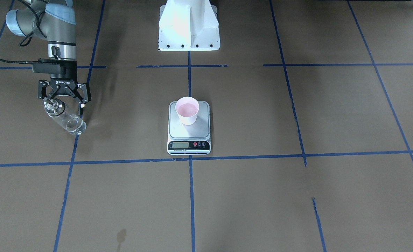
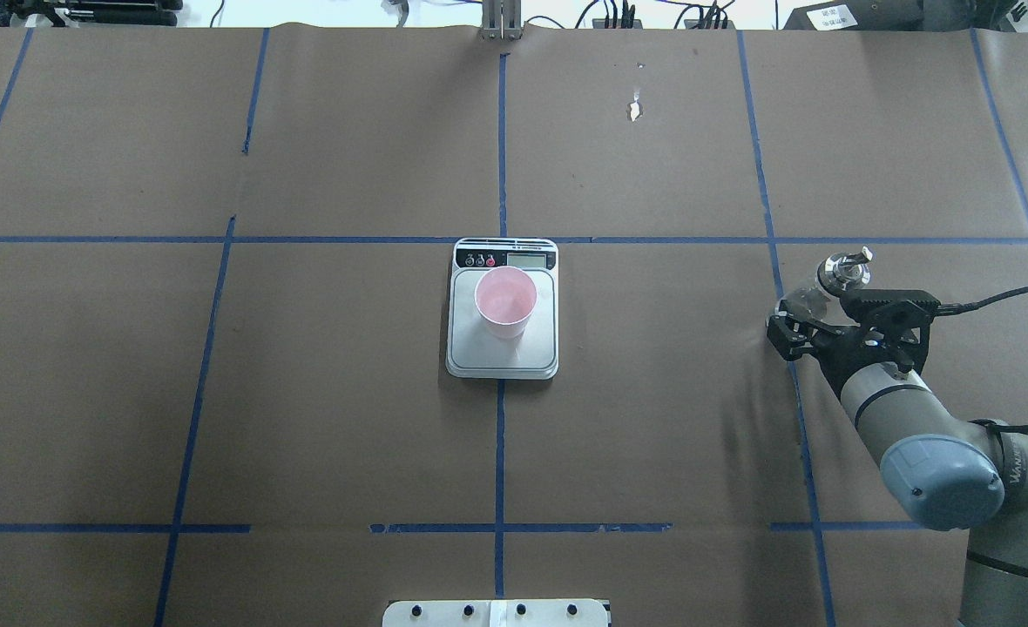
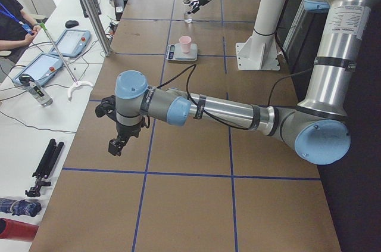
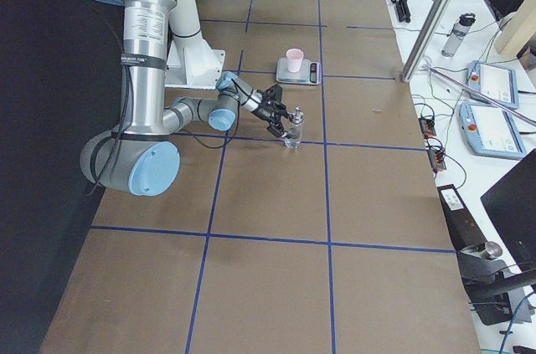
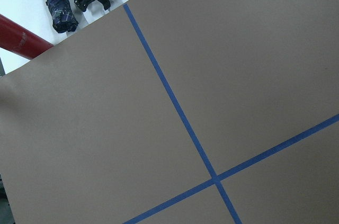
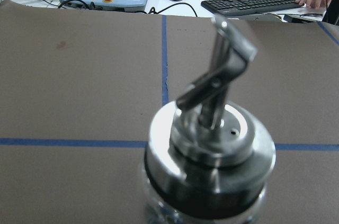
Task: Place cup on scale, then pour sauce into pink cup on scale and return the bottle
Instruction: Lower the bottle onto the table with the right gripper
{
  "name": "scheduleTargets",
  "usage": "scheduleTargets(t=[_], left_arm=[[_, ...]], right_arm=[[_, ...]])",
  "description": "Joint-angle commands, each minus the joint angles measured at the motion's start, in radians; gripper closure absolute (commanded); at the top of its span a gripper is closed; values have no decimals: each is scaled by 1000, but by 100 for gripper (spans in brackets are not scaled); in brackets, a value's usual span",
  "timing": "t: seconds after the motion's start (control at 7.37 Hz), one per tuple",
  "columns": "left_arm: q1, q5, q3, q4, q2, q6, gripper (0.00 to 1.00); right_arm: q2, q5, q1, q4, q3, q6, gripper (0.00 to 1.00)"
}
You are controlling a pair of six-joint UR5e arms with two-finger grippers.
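Glass bottle stands betw. spread jaws of R gripper, ungripped; L gripper state unclear

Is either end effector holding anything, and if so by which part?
Nothing appears held. The right end effector is open, fingers spread wider than the bottle, which stands on the table. Nothing shows in the left end effector.

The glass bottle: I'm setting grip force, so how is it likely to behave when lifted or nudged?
The bottle is clear glass, so probably fragile and slick in the right gripper. Its metal collar and spout sit high on a narrow body, so a high push may tip it. Being cylindrical, it would likely roll if toppled.
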Motion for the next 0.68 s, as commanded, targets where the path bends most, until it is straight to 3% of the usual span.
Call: scheduleTargets(t=[0.0,0.54], left_arm=[[-1,0,-5,0,5,0,0],[-1,0,-22,2,8,0,0]], right_arm=[[-92,4,-41,-1,79,0,0],[-325,185,-39,-15,389,0,0]])
